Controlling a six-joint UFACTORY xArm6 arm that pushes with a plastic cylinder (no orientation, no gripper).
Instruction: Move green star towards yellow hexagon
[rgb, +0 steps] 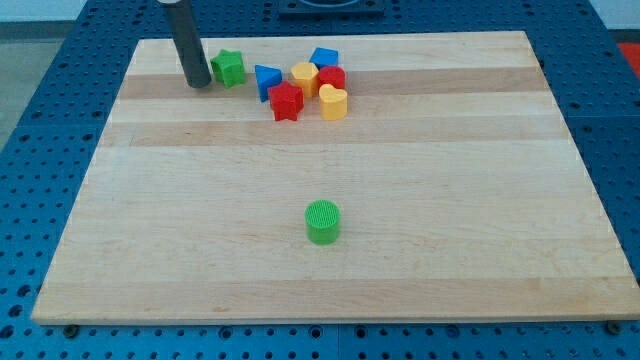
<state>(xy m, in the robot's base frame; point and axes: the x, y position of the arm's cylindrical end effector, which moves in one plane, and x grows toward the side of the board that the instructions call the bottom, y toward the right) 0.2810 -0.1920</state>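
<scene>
The green star (229, 67) lies near the view's top left of the wooden board. My tip (198, 83) rests on the board just left of the star, close to it or touching it. The yellow hexagon (305, 76) sits to the star's right in a tight cluster, with a blue triangle (266, 79) between the star and the hexagon.
The cluster also holds a red star (286, 101), a yellow heart-like block (333, 102), a red block (332, 79) and a blue block (324, 59). A green cylinder (323, 221) stands alone lower on the board (450, 250). Blue perforated table surrounds the board.
</scene>
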